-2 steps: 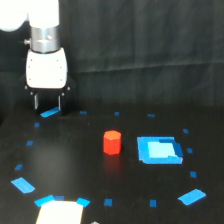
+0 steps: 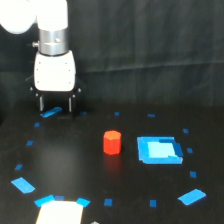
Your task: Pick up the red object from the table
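The red object (image 2: 112, 142) is a small red-orange stubby block standing upright on the black table (image 2: 75, 165), near the middle of the exterior view. My gripper (image 2: 55, 104) hangs from a white body at the upper left, above and to the left of the block and well apart from it. Its two dark fingers (image 2: 40, 102) point down with a gap between them and nothing held. A blue tape mark (image 2: 50, 113) lies just under the fingertips.
A bright blue square patch (image 2: 158, 150) lies just right of the block. Small blue tape marks dot the table, with larger ones at the lower left (image 2: 22, 185) and lower right (image 2: 191, 196). A pale white object (image 2: 59, 212) sits at the bottom edge.
The gripper has moved slightly toward the exterior view's right and a little lower. The red block has not moved.
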